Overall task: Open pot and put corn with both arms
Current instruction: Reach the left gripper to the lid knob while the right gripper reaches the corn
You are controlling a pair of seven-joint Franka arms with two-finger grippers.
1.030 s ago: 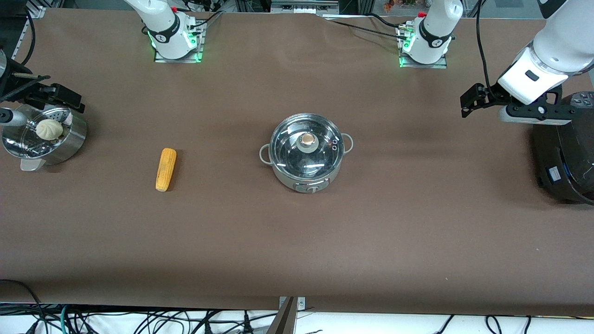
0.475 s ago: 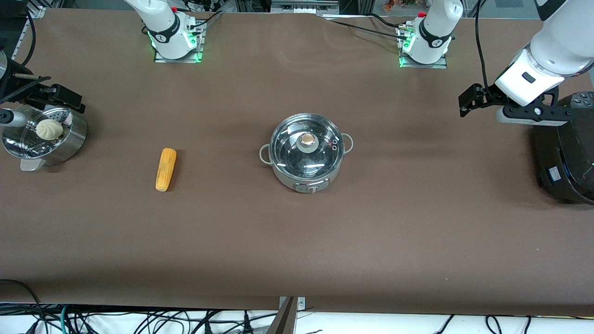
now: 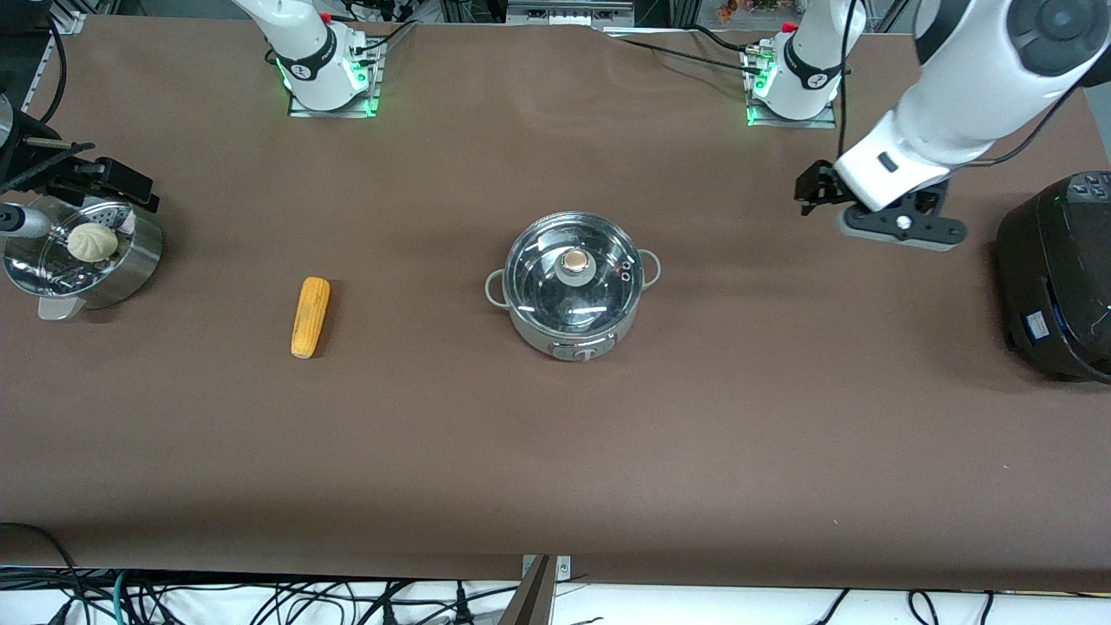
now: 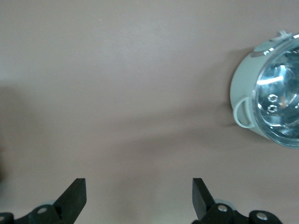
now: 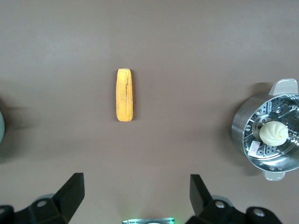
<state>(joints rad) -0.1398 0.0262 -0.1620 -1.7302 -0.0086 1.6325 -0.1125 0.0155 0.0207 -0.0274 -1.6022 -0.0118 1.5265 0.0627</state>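
Lid on, corn untouched, both grippers spread wide and holding nothing.
Pot is sitting mid-table; corn is lying toward the right arm's end. Left gripper is hanging over bare table, right gripper high above corn. Risks: knob slipping off-centre, lid tilting, corn rolling.

My two arms are glossy white with black joint sections. Each base is ringed by a black band with a small logo, sits on a metal plate lit green at the edge, and carries a red button and black cables. The left gripper is black with a white screw, over a grey bar. Both wrist views show black wedge fingertips and round screws.
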